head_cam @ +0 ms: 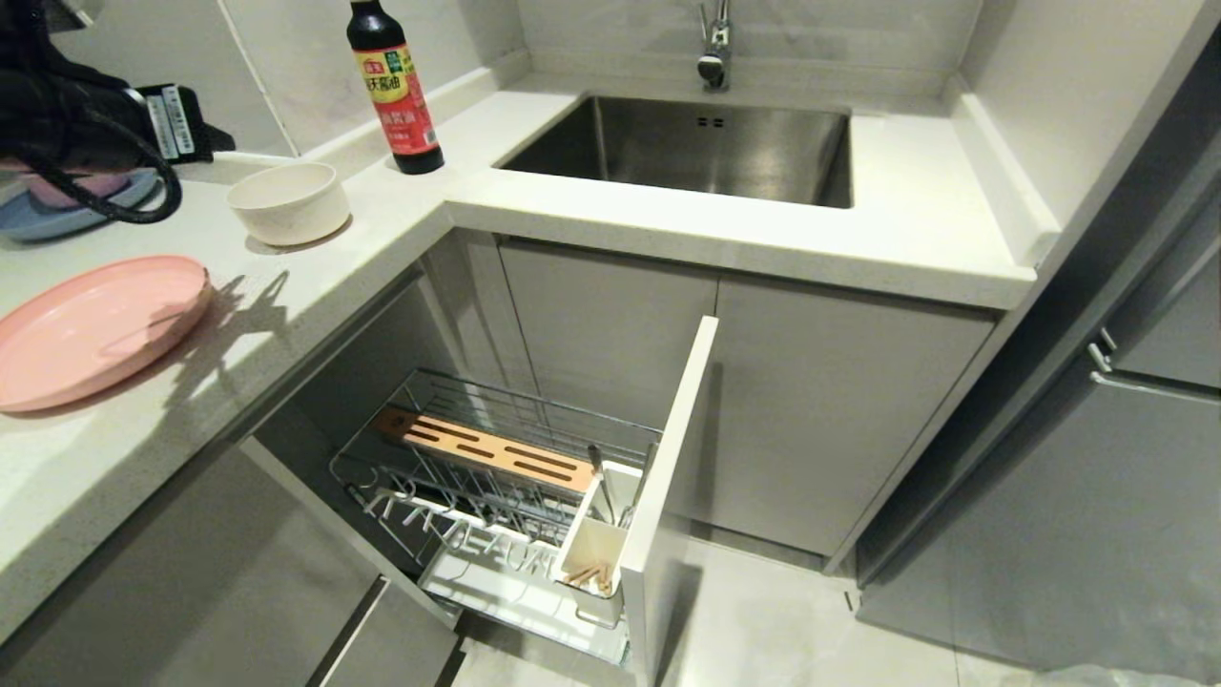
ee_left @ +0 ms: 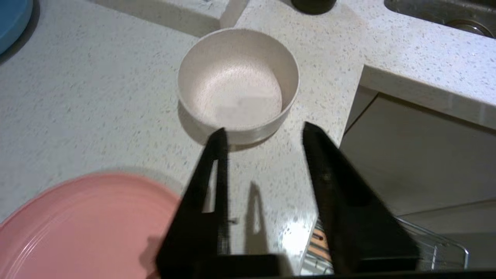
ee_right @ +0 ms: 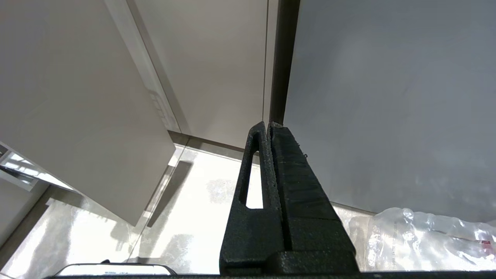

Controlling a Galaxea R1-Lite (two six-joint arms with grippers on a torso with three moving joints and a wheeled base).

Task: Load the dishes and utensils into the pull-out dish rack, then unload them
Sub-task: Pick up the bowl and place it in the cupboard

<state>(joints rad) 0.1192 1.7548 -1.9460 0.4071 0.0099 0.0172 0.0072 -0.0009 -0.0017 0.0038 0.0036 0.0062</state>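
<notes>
While the left gripper point(ee_left: 263, 135) hovers above the speckled white counter point(head_cam: 315, 286) at the far left, its two black fingers stand apart with nothing between them, their tips just short of the cream-white bowl point(ee_left: 238, 83). Below it lies the pale-pink oval plate point(head_cam: 91, 329), flat on the counter, with a blue plate point(head_cam: 48, 218) behind it, partly hidden by the arm. The bowl sits upright and apart from the pink plate, near a dark soy sauce bottle point(head_cam: 391, 86). Lower down, the pull-out dish rack point(head_cam: 496, 506) stands drawn out from under the counter, its wooden strip across the wire basket. In its white utensil cup point(head_cam: 596, 544) are the wooden chopsticks point(head_cam: 587, 575) and the silver spoon point(head_cam: 601, 482), handle upward. Farther right is the steel sink point(head_cam: 687, 143). The right gripper point(ee_right: 269, 128) hangs low beside grey cabinet fronts, fingers pressed together and holding nothing.
</notes>
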